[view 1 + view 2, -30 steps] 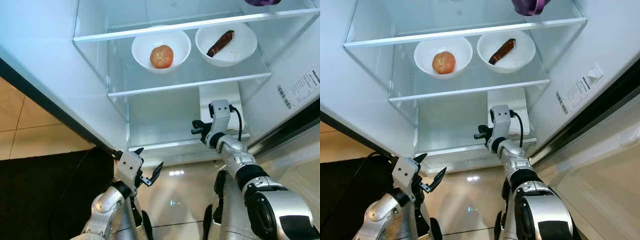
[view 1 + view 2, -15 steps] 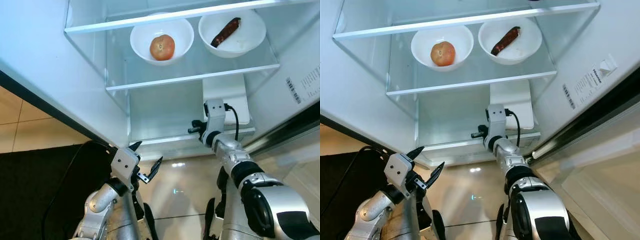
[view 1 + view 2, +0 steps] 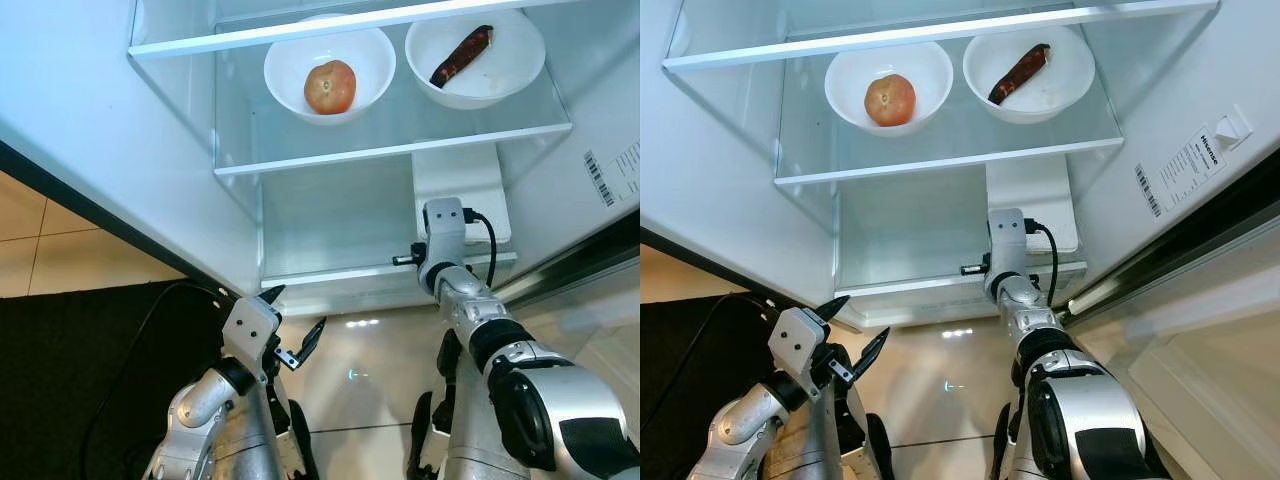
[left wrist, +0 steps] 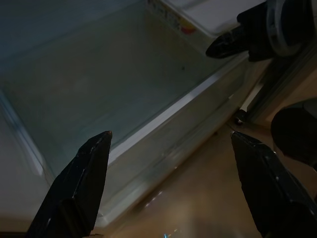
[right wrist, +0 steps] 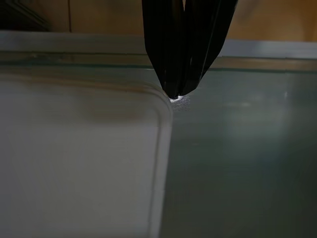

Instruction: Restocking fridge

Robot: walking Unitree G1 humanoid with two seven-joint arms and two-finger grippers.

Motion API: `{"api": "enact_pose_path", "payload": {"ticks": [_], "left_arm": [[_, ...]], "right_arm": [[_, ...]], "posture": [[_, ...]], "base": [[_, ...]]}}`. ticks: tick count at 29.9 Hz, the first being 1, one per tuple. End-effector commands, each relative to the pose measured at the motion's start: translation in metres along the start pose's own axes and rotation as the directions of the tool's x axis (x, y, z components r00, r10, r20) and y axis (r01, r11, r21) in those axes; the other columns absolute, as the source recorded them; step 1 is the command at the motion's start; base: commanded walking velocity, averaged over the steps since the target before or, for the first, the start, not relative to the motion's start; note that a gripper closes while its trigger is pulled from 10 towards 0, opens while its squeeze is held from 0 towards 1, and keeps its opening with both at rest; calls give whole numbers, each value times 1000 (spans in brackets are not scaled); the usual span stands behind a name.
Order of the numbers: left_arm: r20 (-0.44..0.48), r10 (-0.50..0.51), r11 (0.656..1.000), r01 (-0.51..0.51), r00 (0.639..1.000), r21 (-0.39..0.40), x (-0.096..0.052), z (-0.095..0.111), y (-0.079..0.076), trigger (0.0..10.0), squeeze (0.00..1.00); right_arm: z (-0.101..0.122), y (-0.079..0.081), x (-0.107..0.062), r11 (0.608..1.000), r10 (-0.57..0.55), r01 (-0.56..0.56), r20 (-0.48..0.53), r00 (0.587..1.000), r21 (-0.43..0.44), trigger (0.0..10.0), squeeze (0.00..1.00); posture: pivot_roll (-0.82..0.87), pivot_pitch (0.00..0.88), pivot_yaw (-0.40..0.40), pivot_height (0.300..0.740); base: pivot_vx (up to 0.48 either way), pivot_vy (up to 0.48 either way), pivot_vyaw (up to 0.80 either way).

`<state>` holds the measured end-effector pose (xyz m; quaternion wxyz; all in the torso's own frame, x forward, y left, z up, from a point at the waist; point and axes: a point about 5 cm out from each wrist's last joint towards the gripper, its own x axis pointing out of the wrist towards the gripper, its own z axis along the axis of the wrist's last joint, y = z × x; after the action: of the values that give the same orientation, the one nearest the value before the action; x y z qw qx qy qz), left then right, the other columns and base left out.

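My right gripper (image 5: 178,94) has its two black fingers pressed together, holding nothing, with the tips touching the rounded corner of the white lidded container (image 3: 1035,200). In the head views that gripper sits at centre right of the frame, at the front lip of the fridge's bottom compartment (image 3: 905,240), with the container lying flat in the right part of that compartment. My left gripper (image 3: 290,335) is at lower left of the frame, outside the fridge and above the shiny floor (image 3: 370,370), its fingers spread wide and empty. In its dim wrist view the fingers frame the compartment's bare floor and front edge.

I judge that I am placing or nudging the container into position on the lowest level. The next move probably calls for a gentle push on the corner or a clean withdrawal, keeping the fingertips from catching the lid's raised rim.

Higher in the frame, a glass shelf (image 3: 940,160) carries two white bowls side by side, apart from each other: the left bowl (image 3: 888,65) holds a round reddish-orange fruit (image 3: 890,99), the right bowl (image 3: 1035,95) a dark elongated item (image 3: 1019,74) I cannot identify. That shelf's front edge is beyond my right wrist, so lifting the arm forward could strike it. The black cable (image 3: 489,240) on the wrist is near the compartment lip
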<state>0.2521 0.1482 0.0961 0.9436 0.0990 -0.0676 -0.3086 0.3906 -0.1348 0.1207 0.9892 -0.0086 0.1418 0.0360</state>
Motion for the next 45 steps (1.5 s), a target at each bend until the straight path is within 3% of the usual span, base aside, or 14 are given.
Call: {"api": "enact_pose_path", "payload": {"ticks": [1, 8, 17, 20, 22, 28, 32, 45], "left_arm": [[-48, -22, 1000, 22, 999, -1, -7, -7, -4, 10000, 0], [-50, -27, 1000, 27, 998, -8, -3, -8, -7, 10000, 0], [-46, -30, 1000, 30, 998, -8, 6, -11, -7, 10000, 0], [-38, -28, 1000, 28, 999, -8, 12, -12, -7, 10000, 0], [-28, -26, 1000, 26, 999, -10, 20, -12, -7, 10000, 0], [-28, -23, 1000, 22, 999, -13, 25, -15, -8, 10000, 0], [-45, -19, 1000, 18, 999, -23, 30, -23, -9, 10000, 0], [-140, 3, 996, -15, 990, -83, 26, -53, -16, 10000, 0]], "right_arm": [[-15, -4, -2, 999, -30, 32, -51, 998, 35, 10000, 0], [-15, -9, -3, 997, -50, 53, -50, 997, 56, 10000, 0], [-30, 9, -6, 977, 139, -128, -52, 989, 172, 10000, 0], [-34, 16, -8, 955, 208, -195, -33, 978, 225, 10000, 0], [-37, 25, -10, 912, 301, -291, 10, 954, 288, 10000, 0], [-41, 31, -15, 864, 398, -398, 64, 915, 307, 10000, 0], [-51, 28, -22, 833, 457, -470, 116, 882, 293, 10000, 0], [-76, -1, -38, 838, 420, -448, 154, 894, 313, 10000, 0]], "posture": [[200, 499, 53, 317], [188, 481, 46, 317], [150, 424, 33, 317], [136, 403, 29, 317], [121, 373, 23, 317], [106, 330, 16, 317], [88, 280, 10, 317], [42, 178, 6, 317]], "base": [[0, 0, 0], [0, 0, 0], [0, 0, 0], [0, 0, 0], [0, 0, 0], [0, 0, 0], [0, 0, 0], [0, 0, 0]]}}
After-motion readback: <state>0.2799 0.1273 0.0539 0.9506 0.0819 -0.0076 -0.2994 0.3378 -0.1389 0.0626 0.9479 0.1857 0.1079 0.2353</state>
